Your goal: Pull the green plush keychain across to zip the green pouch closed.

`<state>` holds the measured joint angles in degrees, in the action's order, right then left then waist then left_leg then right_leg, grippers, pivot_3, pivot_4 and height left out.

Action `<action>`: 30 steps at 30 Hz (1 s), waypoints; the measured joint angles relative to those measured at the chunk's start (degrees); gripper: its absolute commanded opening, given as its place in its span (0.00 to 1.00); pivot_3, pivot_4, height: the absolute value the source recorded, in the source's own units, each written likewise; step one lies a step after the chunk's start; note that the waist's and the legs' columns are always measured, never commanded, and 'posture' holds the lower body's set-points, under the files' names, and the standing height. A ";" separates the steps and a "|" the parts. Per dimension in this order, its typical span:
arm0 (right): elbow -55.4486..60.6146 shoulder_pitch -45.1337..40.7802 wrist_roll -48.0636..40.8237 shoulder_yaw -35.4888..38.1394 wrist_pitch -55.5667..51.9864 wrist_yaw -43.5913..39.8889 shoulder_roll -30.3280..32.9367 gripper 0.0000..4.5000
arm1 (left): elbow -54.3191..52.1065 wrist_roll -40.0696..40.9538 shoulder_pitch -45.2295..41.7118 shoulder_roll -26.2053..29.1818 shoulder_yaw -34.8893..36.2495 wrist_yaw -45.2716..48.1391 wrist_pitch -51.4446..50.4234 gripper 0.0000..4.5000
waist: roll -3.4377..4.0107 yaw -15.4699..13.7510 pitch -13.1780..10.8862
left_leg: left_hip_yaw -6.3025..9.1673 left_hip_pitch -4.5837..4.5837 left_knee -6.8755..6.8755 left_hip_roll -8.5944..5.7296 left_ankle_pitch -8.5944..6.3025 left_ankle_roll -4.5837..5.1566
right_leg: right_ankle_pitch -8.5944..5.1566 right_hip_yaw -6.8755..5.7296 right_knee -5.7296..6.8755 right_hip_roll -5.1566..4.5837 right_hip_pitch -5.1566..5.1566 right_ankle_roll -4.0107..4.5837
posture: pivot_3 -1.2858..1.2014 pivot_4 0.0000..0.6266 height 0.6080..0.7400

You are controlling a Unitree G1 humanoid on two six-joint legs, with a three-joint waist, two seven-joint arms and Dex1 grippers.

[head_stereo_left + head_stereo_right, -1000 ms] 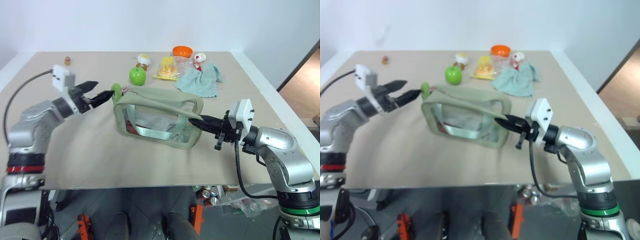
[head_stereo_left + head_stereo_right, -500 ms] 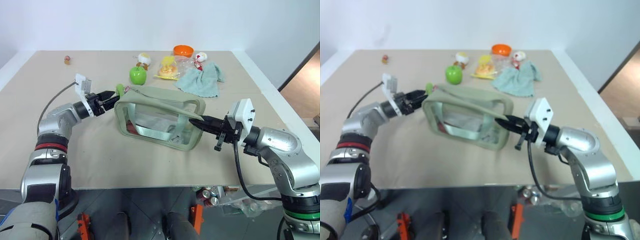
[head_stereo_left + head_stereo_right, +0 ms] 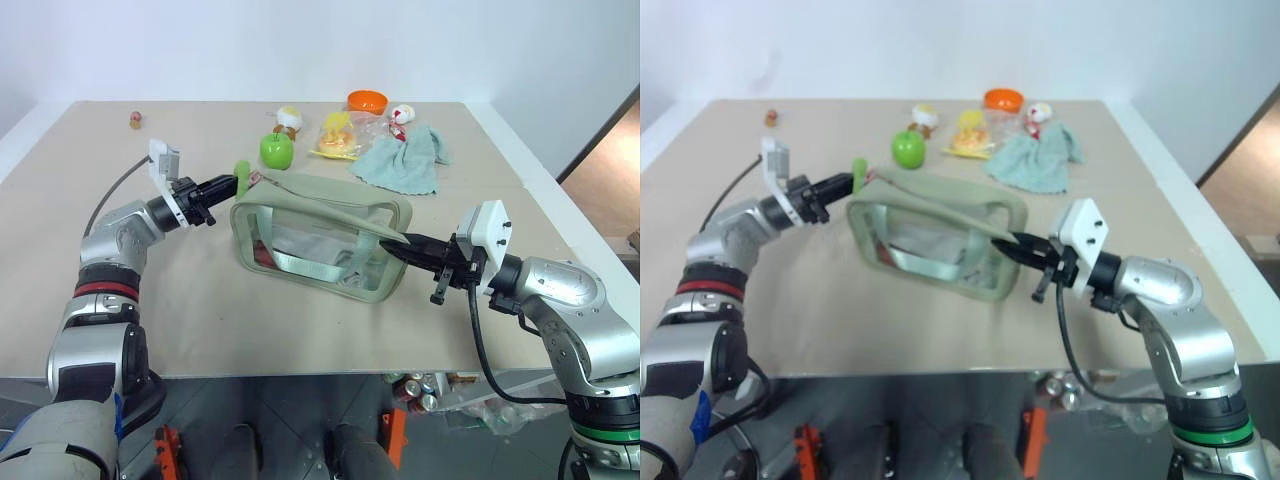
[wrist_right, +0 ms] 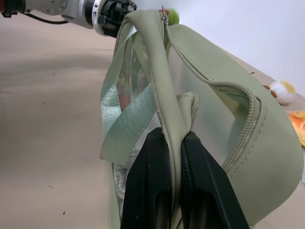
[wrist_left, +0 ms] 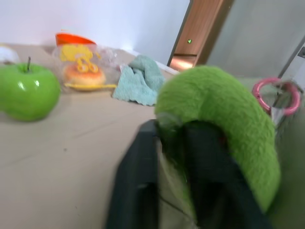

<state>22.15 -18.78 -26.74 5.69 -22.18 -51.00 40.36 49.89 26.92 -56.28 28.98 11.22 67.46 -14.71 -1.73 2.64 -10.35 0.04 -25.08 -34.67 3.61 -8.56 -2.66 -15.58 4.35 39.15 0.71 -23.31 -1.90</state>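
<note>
keychain (image 5: 224, 129), pouch (image 3: 320, 235): unlabelled

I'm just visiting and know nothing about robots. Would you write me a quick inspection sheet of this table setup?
Surface: beige table.
Job's things: green pouch standing, zipper open; green plush keychain at its far-left corner.
Clutter: green apple, teal cloth, orange bowl, yellow packet along the far side.
Grippers: left gripper shut on the keychain; right gripper shut on the pouch's end.
Cables: one at each wrist.
Surroundings: white wall; cans on the floor.
</note>
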 measured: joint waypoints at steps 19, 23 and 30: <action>-3.46 -1.03 0.68 -0.54 2.68 -1.56 -0.05 0.00 | -34.24 0.63 0.71 -5.64 -8.43 -6.13 -6.42 0.00 | 0.01 -0.05 0.00 | 0.04 0.02 -0.24 -0.02 0.01 -0.01 | 0.07 0.00 0.01 -0.02 0.14 -0.09 | 0.52 0.24 1.00; -3.74 -1.02 1.11 -0.80 3.29 -1.41 -0.47 0.00 | -35.32 0.44 0.71 -8.06 -12.60 -5.70 -8.43 0.00 | 0.01 0.08 0.00 | 0.04 0.04 -0.24 -0.01 0.01 -0.01 | 0.08 0.01 0.02 0.02 0.12 -0.07 | 0.52 0.24 1.00; -3.76 -0.10 1.28 -0.80 4.64 -1.20 -1.14 0.00 | -36.08 -0.18 0.71 -5.00 -15.16 -3.22 -13.09 0.25 | 0.02 0.12 0.00 | 0.06 0.04 -0.23 -0.01 0.01 0.00 | 0.08 0.02 0.02 0.02 0.12 -0.07 | 0.52 0.24 1.00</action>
<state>18.39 -18.88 -25.46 4.89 -17.54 -52.20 39.21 13.81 26.75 -55.57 23.98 -3.94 64.24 -27.80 -1.72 2.77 -10.35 0.10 -25.04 -34.90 3.60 -8.56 -2.67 -15.50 4.37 39.18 0.74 -23.18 -1.97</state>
